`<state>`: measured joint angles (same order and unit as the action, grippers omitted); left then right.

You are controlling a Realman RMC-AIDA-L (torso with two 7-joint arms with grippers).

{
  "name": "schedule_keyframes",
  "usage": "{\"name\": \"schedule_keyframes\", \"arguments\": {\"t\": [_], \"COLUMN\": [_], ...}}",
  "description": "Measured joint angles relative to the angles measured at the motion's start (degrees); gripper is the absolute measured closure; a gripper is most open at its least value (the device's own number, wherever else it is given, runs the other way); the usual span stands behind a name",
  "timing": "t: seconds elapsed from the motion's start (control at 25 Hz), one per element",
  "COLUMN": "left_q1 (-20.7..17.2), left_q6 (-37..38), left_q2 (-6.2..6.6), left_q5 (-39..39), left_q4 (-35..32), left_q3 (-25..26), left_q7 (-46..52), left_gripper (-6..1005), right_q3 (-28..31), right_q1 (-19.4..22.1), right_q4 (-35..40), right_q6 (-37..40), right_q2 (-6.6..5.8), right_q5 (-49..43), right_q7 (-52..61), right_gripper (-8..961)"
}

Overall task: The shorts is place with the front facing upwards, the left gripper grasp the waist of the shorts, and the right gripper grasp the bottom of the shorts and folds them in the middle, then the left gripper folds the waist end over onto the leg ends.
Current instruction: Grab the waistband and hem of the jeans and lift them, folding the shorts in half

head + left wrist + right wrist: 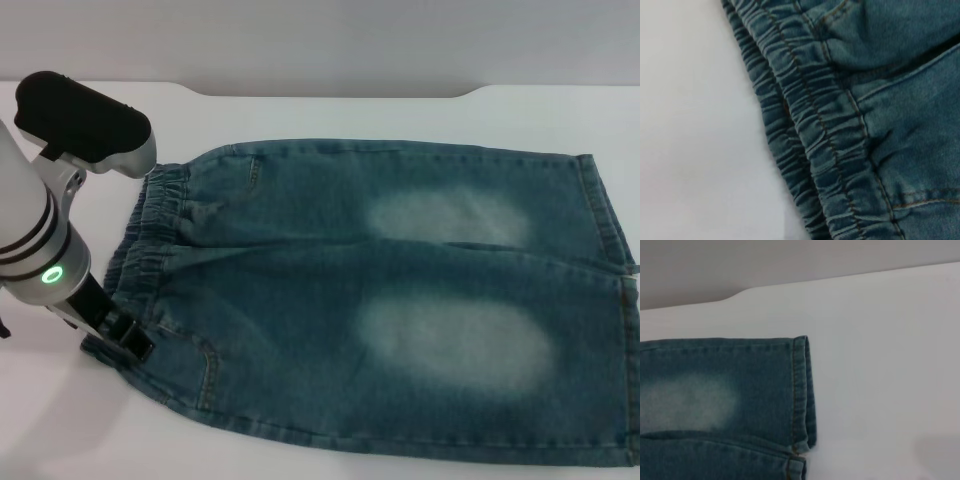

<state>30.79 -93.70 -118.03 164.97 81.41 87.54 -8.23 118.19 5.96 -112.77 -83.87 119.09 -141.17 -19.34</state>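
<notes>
The blue-green denim shorts [400, 300] lie flat on the white table, with two pale faded patches facing up. The gathered elastic waist [150, 230] is at the left and the straight hemmed leg ends [610, 260] at the right. My left gripper [125, 335], on the arm with the green light, sits low at the near corner of the waist. The left wrist view shows the ruched waistband [810, 130] close up. In the right wrist view the hem [802, 390] of the far leg lies flat. The right gripper is out of view.
The white table [560, 120] reaches past the shorts at the back and left. Its far edge has a recessed notch [330, 92]. The near leg's hem runs to the right edge of the head view.
</notes>
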Motion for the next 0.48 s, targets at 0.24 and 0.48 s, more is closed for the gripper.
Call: {"name": "schedule_keyframes", "arguments": {"t": [0.24, 0.48], "left_q1": [0.1, 0.8], "left_q6": [0.1, 0.1], "left_q2": [-0.04, 0.02], "left_q5": [-0.3, -0.3], "left_q4": [-0.6, -1.1], "left_q3": [0.0, -0.7], "left_q7": [-0.1, -0.5], "left_gripper": [168, 202], "right_q3": [-0.7, -0.8], "right_q1": [0.0, -0.2], "right_q4": [-0.1, -0.1], "right_q6": [-0.1, -0.1], "right_q2": [0.0, -0.04], "right_q5": [0.1, 0.1], "right_q7": [0.0, 0.0], "right_gripper": [373, 373]}}
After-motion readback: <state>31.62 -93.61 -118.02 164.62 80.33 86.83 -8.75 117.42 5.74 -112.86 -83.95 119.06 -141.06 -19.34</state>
